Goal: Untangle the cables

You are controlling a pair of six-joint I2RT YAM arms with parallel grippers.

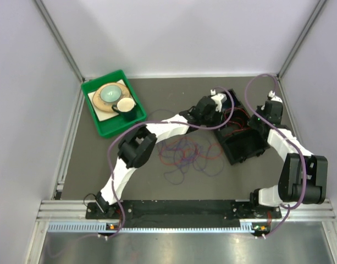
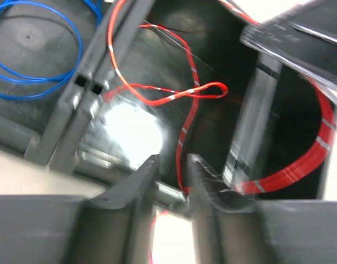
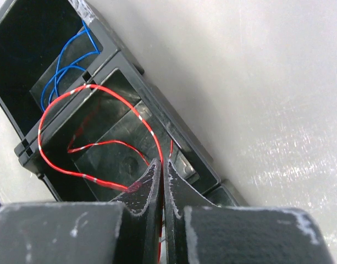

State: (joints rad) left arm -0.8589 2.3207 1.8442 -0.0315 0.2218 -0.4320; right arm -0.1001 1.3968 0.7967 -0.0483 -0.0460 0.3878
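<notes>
A loose tangle of red, blue and purple cables (image 1: 184, 151) lies on the table's middle. A black compartment box (image 1: 246, 147) stands to its right. My left gripper (image 2: 171, 162) hangs over the box with its jaws a little apart, and a red cable (image 2: 184, 132) runs between them. My right gripper (image 3: 163, 164) is shut on a red cable (image 3: 102, 93) that loops over a box compartment. A coiled blue cable (image 2: 36, 71) lies in the neighbouring compartment, and it also shows in the right wrist view (image 3: 64, 71). From above, both grippers are at the box's middle compartment, left (image 1: 226, 107) and right (image 1: 257, 118).
A green tray (image 1: 102, 127) with a plate, a bowl and a dark cup stands at the back left. White walls close in the table on three sides. The arms' base rail runs along the near edge.
</notes>
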